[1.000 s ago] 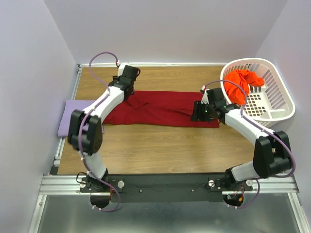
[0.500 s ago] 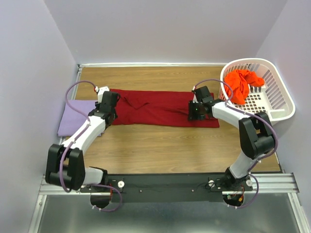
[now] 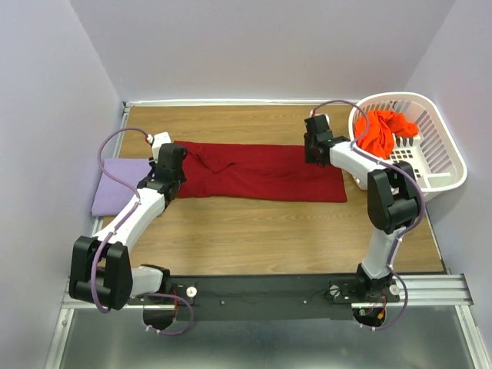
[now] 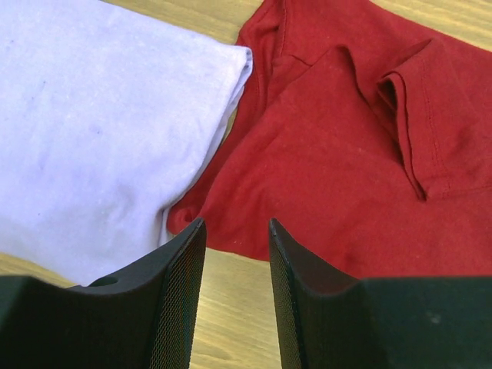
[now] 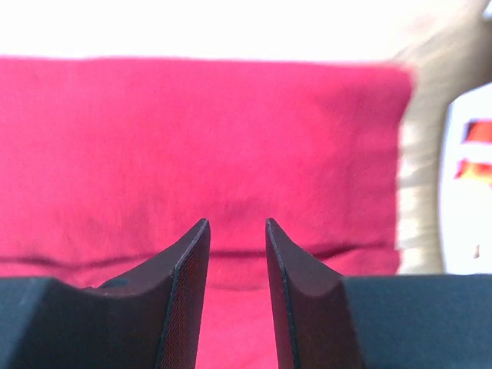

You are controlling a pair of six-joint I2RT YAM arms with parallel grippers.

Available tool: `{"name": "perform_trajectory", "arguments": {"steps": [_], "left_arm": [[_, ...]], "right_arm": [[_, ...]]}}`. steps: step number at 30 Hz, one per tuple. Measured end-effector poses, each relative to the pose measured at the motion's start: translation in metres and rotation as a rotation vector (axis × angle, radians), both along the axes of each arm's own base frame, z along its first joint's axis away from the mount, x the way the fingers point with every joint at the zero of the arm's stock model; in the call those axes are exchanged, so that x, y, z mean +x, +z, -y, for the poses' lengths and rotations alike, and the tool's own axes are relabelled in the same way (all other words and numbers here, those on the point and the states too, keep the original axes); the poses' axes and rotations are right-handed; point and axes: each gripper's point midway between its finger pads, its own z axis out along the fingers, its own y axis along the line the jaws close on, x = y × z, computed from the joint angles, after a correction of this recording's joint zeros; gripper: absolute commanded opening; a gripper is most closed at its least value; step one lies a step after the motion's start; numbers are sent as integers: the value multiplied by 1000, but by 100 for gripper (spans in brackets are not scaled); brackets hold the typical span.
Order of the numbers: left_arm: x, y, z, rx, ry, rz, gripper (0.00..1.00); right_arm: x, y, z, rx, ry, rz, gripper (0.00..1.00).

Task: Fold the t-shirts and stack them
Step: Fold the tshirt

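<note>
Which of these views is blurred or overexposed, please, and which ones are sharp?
Right wrist view: the dark red shirt looks smeared and over-bright, and the background above it is blown out to white. Left wrist view: sharp, with the seams of the red shirt and the edge of the lavender shirt crisp. Top external view: evenly lit, soft shadows, no glare.

High rear overview, two close wrist views, crimson shirt (image 3: 261, 173) in all.
</note>
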Motion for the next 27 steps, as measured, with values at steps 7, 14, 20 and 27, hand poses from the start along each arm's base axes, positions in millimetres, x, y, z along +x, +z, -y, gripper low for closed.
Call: {"name": "perform_trajectory", "arguments": {"steps": [7, 14, 20, 27], "left_arm": [[3, -12, 0, -15, -8, -30, 46], [9, -38, 6, -43, -34, -121, 42], [19, -55, 10, -59, -45, -181, 38], [14, -89, -7, -48, 4, -295, 37]], "right_arm": [[-3, 16, 2, 35, 6, 30, 43], [-75, -8, 23, 56, -33, -56, 43], [-102, -34, 46, 41, -113, -130, 42], [-108, -42, 64, 42, -226, -128, 42]]}}
